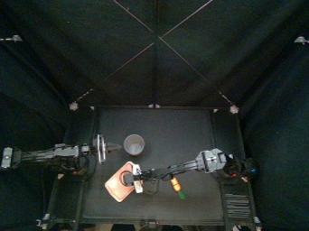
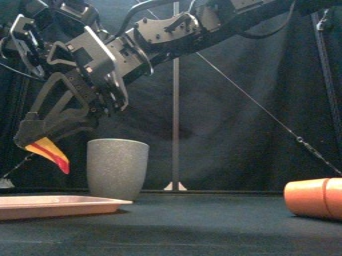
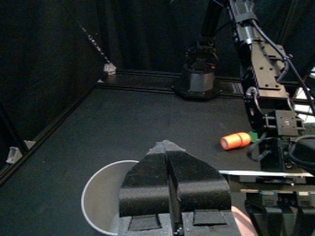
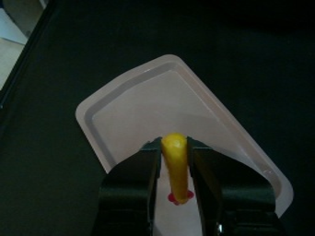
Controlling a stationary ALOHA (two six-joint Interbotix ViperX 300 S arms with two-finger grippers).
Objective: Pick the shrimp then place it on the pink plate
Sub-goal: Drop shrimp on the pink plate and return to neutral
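So the right gripper is clamping the shrimp between its jaws. You can see the yellow body sticking out past the fingers in the right wrist view. In the front view the shrimp is hanging at the left of the frame, right over the pink plate in the lower left corner. There's a clear gap under it, so it isn't touching the plate.

The right arm is reaching in from the right side of the top view and crossing past the middle to get there. The grey cup is standing upright just right of the shrimp in the front view, behind the plate. An orange toy with a green end is lying on the table in the lower right of the front view, well apart from the plate.

The left gripper is sitting left of the middle in the top view, jaws pressed together on nothing, with the cup's rim showing right under it in its own wrist view.
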